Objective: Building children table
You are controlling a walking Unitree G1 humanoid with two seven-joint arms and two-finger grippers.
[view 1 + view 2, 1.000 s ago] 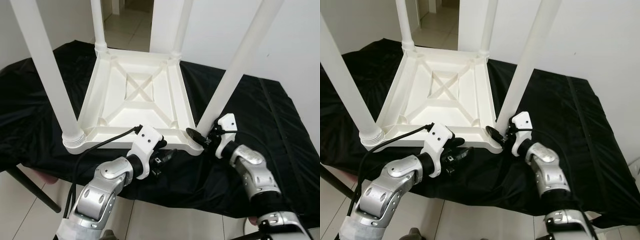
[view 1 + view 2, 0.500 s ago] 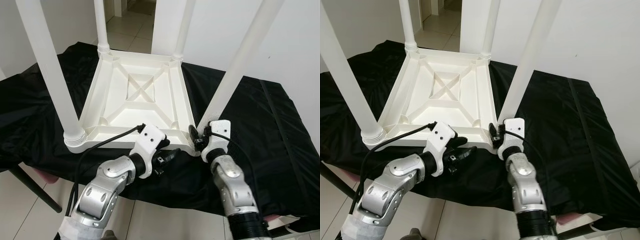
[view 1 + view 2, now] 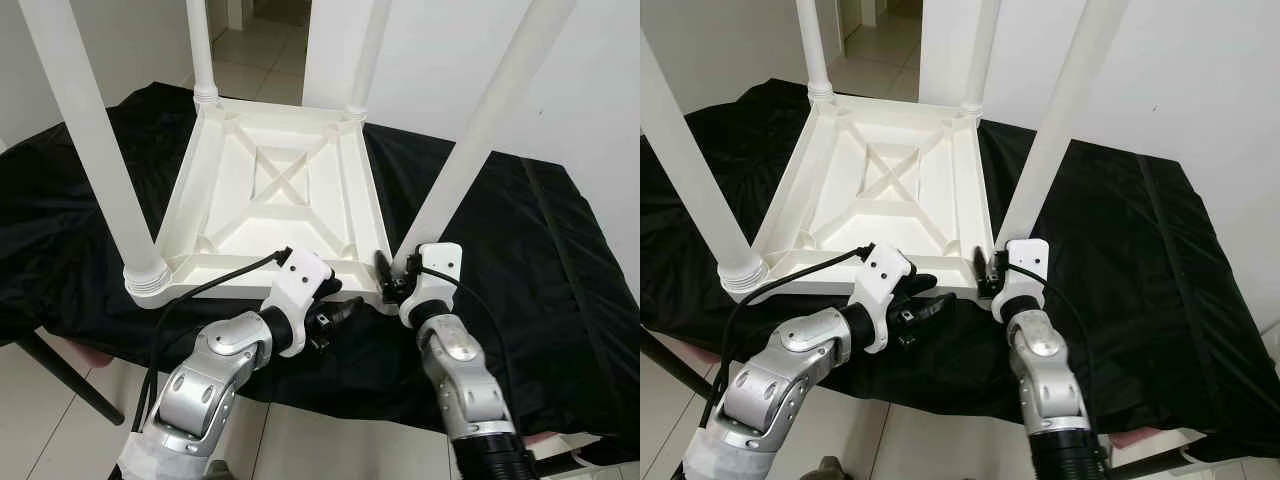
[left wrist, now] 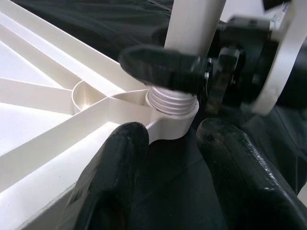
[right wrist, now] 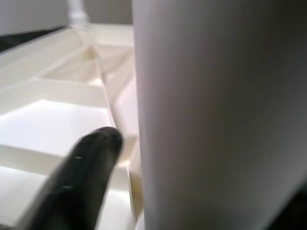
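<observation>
Standing upright from the upturned table's (image 3: 270, 190) near right corner on the black-draped worktop (image 3: 520, 250), the leg (image 3: 470, 140) was flanked at its base by the right gripper's open fingers; the left gripper (image 3: 335, 310), fingers spread, lay just beside it.

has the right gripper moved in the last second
Yes. The right gripper has swung in toward the robot's left, its fingers open around the base of the near-right table leg, judged against the white tabletop corner.
</observation>
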